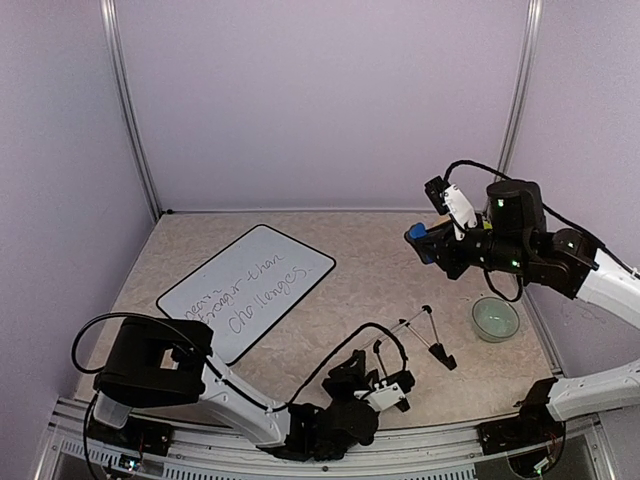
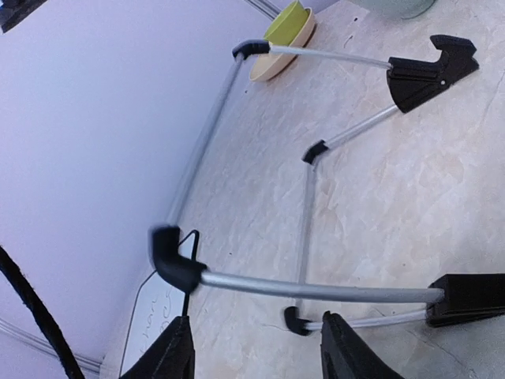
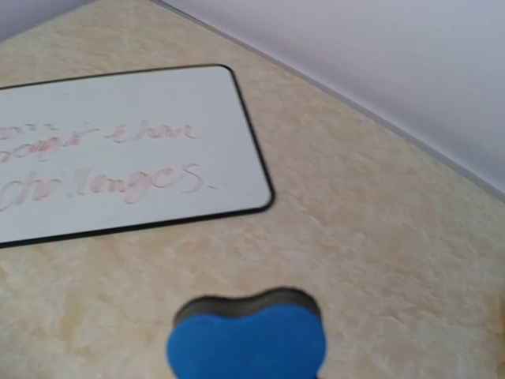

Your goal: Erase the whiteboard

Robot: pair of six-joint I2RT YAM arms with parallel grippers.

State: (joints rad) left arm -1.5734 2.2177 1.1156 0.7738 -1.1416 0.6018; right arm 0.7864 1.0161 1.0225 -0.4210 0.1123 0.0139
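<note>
The whiteboard (image 1: pixel 245 290) lies flat at the left middle of the table, with handwritten lines across it. It also shows in the right wrist view (image 3: pixel 118 150), where the writing looks reddish, and as a sliver in the left wrist view (image 2: pixel 154 324). My right gripper (image 1: pixel 428 243) is raised at the right, well clear of the board, and is shut on a blue eraser (image 3: pixel 248 343). Its fingers are hidden in its own view. My left gripper (image 2: pixel 256 355) is open and empty, low near the table's front edge.
A thin wire stand (image 1: pixel 425 335) with black tips lies just ahead of the left gripper and also fills the left wrist view (image 2: pixel 316 288). A pale green bowl (image 1: pixel 495 318) sits at the right, also seen in the left wrist view (image 2: pixel 288 31). Walls enclose the table.
</note>
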